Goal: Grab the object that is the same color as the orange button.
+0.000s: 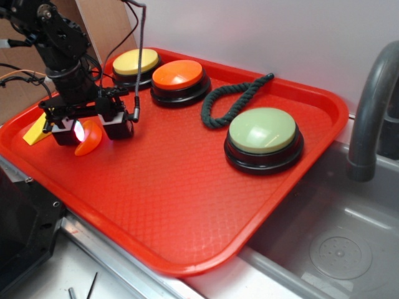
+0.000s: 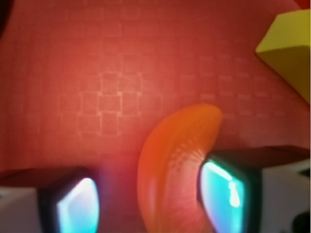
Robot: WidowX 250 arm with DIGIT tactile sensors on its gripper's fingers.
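1. On the red tray (image 1: pixel 187 205), well away from the orange button (image 1: pixel 179 76) and toward the tray's left edge, lies the orange slice (image 1: pixel 89 138). It is the little shiny curved toy that matches the button's color.
2. Right over that slice hangs the pincer (image 1: pixel 84 129). It is low, down near the tray.
3. The pincer is partly open. One finger stands on each side of the slice, and nothing is held yet.
4. The wrist view shows the slice (image 2: pixel 170 170) touching, or almost touching, the finger (image 2: pixel 228 189) beside it. The other finger (image 2: pixel 73 204) has a gap of bare tray before it.
5. So the slice is not in the middle. A good grab would shift the pincer a bit so both fingers meet the slice at once.
6. The slice is smooth and round on its back, so I think it could slip or pop out. Closing slowly would help.
7. The yellow wedge (image 1: pixel 36 132) sits just past the slice, farther from the orange button. The pincer should keep off it.
8. Once the fingers hold tight, lift straight up.
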